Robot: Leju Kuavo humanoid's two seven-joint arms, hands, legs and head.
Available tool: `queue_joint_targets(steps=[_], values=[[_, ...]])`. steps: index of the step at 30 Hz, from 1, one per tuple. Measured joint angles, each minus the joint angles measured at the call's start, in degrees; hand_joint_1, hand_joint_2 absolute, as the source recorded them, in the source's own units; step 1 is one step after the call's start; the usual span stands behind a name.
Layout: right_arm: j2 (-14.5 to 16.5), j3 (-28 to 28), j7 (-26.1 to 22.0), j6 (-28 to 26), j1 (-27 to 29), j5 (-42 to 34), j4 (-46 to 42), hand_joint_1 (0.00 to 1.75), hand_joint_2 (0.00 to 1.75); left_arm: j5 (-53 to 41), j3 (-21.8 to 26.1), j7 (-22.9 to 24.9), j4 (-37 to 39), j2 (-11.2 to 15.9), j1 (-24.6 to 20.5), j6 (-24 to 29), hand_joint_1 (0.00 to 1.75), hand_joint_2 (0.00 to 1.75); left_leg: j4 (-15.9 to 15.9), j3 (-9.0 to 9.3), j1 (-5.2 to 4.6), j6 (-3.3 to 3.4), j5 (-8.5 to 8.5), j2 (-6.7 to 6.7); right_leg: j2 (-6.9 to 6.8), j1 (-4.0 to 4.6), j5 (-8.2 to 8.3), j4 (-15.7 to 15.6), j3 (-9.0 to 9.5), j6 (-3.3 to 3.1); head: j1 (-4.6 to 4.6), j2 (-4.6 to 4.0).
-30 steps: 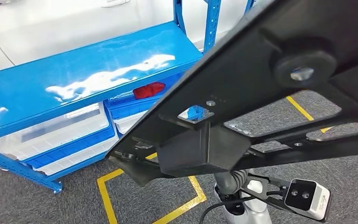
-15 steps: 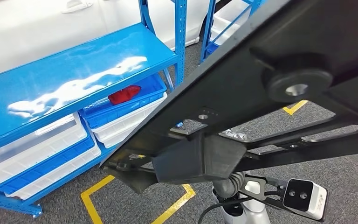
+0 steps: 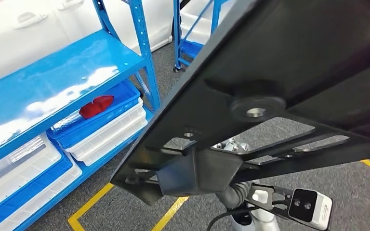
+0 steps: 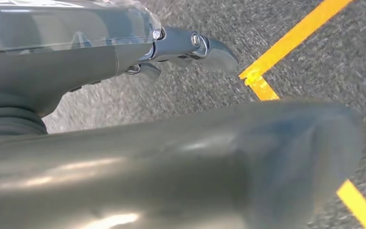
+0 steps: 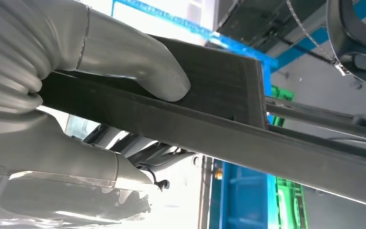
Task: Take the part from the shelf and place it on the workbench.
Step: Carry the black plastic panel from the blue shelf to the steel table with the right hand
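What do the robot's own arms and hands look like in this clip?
In the right wrist view the right hand has a pale grey ribbed cover and a thick, smooth grey thumb, with clear wrinkled film near its base. In the left wrist view the left hand appears as a blurred, glossy grey-green bulk with darker, screw-jointed fingers beyond.

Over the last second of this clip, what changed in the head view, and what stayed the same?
The whole view swung: the blue shelf, its trays and the red item slid toward the picture's left while more grey floor and yellow tape came in. That is the robot turning, not the things moving. The large black part stayed across the view, and the right robot hand grips its edge. Nothing was let go.
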Motion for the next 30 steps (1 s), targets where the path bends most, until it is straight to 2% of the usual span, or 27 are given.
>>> queue_joint_targets(steps=[1,2,3,4,5,6,8,9,12,18,20,21,22,23,24,25,26,27,29,30], values=[[0.0,0.0,0.0,0.0,0.3,0.2,-0.1,1.75,1.75,-0.1,0.0,0.3,0.0,0.0,0.2,0.0,0.0,0.0,4.2,-1.94,0.04,-0.06,-1.92,-0.91,0.66,0.04,0.01,0.0,-0.01,-0.14,0.0,0.0],[-0.1,-0.1,0.0,-0.1,0.6,0.3,-0.1,1.75,1.75,-0.1,0.0,0.6,0.0,0.0,0.4,0.1,0.0,0.0,7.8,-3.76,0.04,-0.11,-3.14,-1.31,1.46,0.12,0.01,0.0,0.0,-0.19,0.01,0.0],[-0.2,-0.1,0.0,-0.2,0.9,0.5,-0.2,1.75,1.75,-0.1,0.0,0.8,0.0,-0.1,0.5,0.1,0.0,0.0,9.6,-4.87,0.03,-0.12,-3.25,-1.48,2.26,0.18,0.0,0.1,0.02,-0.21,0.01,0.0],[-0.3,-0.2,0.0,-0.3,1.1,0.7,-0.2,1.75,1.75,-0.1,0.0,1.0,0.0,-0.2,0.5,0.1,0.0,0.0,9.1,-4.87,0.04,-0.07,-2.12,-1.56,3.08,0.21,-0.02,0.2,0.08,-0.19,0.01,0.0],[-0.4,-0.2,0.0,-0.5,1.2,1.0,-0.2,1.75,1.75,0.0,0.0,1.1,0.0,-0.3,0.5,0.1,0.0,0.0,6.4,-3.87,0.05,0.04,-0.09,-1.74,3.91,0.22,-0.06,0.3,0.16,-0.12,0.01,0.0],[-0.5,-0.1,0.0,-0.8,1.3,1.2,-0.2,1.75,1.75,0.0,0.0,1.2,0.0,-0.3,0.5,0.1,0.0,0.0,2.2,-2.1,0.12,0.19,2.32,-2.53,4.66,0.18,-0.14,0.4,0.23,0.0,0.01,0.0],[-0.8,0.2,0.0,-1.5,1.2,1.3,-0.2,1.75,1.75,0.1,0.0,1.1,0.0,-0.5,0.4,0.0,0.0,0.0,-4.7,0.82,0.2,0.5,5.08,-4.7,5.94,0.2,-0.28,0.7,0.08,0.48,0.01,0.0],[-1.0,0.4,0.0,-1.8,1.1,1.3,-0.2,1.75,1.75,0.2,0.0,0.9,0.0,-0.6,0.3,-0.1,0.0,0.0,-6.3,1.44,0.15,0.7,5.42,-5.45,6.46,0.14,-0.28,0.9,-0.13,0.84,0.01,0.0],[-1.3,0.8,0.0,-2.1,1.1,1.1,-0.2,1.75,1.75,0.5,0.0,0.2,0.0,-0.9,0.2,-0.3,0.0,0.0,-6.4,1.51,-0.27,1.29,5.42,-4.89,7.55,-0.14,0.01,0.8,-0.54,1.76,0.01,0.0],[-1.4,0.8,0.0,-2.0,1.1,1.0,-0.2,1.75,1.75,0.6,0.0,0.0,0.0,-1.0,0.1,-0.4,0.0,0.0,-6.5,1.54,-0.26,1.5,5.53,-4.62,7.82,-0.14,0.08,0.7,-0.59,2.0,0.01,0.0],[-1.7,0.9,0.0,-1.5,0.9,0.4,-0.2,1.75,1.75,1.1,0.0,-0.5,0.0,-1.3,0.0,-0.3,0.0,0.0,-7.0,1.69,-0.04,2.16,5.77,-3.64,5.75,0.03,-1.13,2.5,-1.41,2.33,0.01,0.0],[-1.8,1.0,0.0,-0.9,0.7,0.0,-0.1,1.75,1.75,1.5,0.1,-0.9,0.0,-1.4,0.0,-0.2,0.0,0.0,-7.1,1.76,-0.04,2.54,5.81,-2.3,3.98,-0.03,-3.07,7.2,-3.77,2.63,0.01,0.0],[-2.0,1.1,0.0,-0.1,0.3,-0.4,0.1,1.75,1.75,2.0,0.3,-1.5,0.0,-1.5,0.0,0.0,0.0,0.0,-7.2,1.91,-0.11,2.76,5.73,-0.67,1.87,-0.14,-3.6,9.2,-4.69,2.76,0.01,0.0],[-2.1,1.2,0.0,0.4,-0.2,-0.7,0.4,1.75,1.75,2.4,0.5,-1.8,0.0,-1.6,0.0,0.2,0.0,0.0,-7.2,2.07,-0.24,2.75,5.53,0.79,0.19,-0.25,-3.31,9.4,-4.7,2.75,0.01,0.0],[-2.2,1.3,0.0,0.8,-0.7,-0.9,0.6,1.75,1.75,2.7,0.7,-2.2,0.0,-1.6,0.0,0.4,0.0,0.0,-7.2,2.26,-0.41,2.56,5.31,2.18,-1.55,-0.2,-2.68,8.1,-3.99,2.62,0.01,0.0],[-2.2,1.4,0.0,1.0,-1.2,-1.0,0.8,1.75,1.75,2.8,0.9,-2.3,0.0,-1.6,-0.1,0.5,0.0,0.0,-7.1,2.45,-0.54,2.27,5.11,2.87,-2.6,0.04,-0.88,3.5,-1.61,2.26,0.01,0.0],[-2.2,1.4,0.0,0.9,-1.5,-1.1,0.9,1.75,1.75,2.8,1.1,-2.3,0.0,-1.6,-0.1,0.5,0.0,0.0,-7.1,2.55,-0.66,1.98,4.96,3.34,-3.22,0.31,-0.51,1.5,-0.69,1.95,0.01,0.0],[-2.2,1.5,0.0,0.7,-1.7,-1.3,1.0,1.75,1.75,2.8,1.2,-2.2,0.0,-1.6,-0.1,0.7,0.0,0.0,-7.1,2.65,-0.77,1.66,4.84,3.82,-3.24,0.56,-0.63,1.0,-0.54,1.66,0.01,0.0],[-2.1,1.5,0.0,0.6,-1.9,-1.8,1.3,1.75,1.75,2.9,1.3,-2.0,0.0,-1.5,-0.3,1.0,0.0,0.0,-7.2,2.95,-0.7,0.99,4.56,4.45,-1.85,0.54,-0.37,0.7,-0.54,1.05,0.01,0.0],[-2.1,1.5,0.0,0.5,-1.9,-2.1,1.4,1.75,1.75,2.9,1.4,-1.8,0.0,-1.5,-0.4,1.2,0.0,0.0,-6.7,2.93,-0.6,0.69,4.04,3.61,-1.24,0.38,-0.22,0.4,-0.38,0.7,0.01,0.0]])
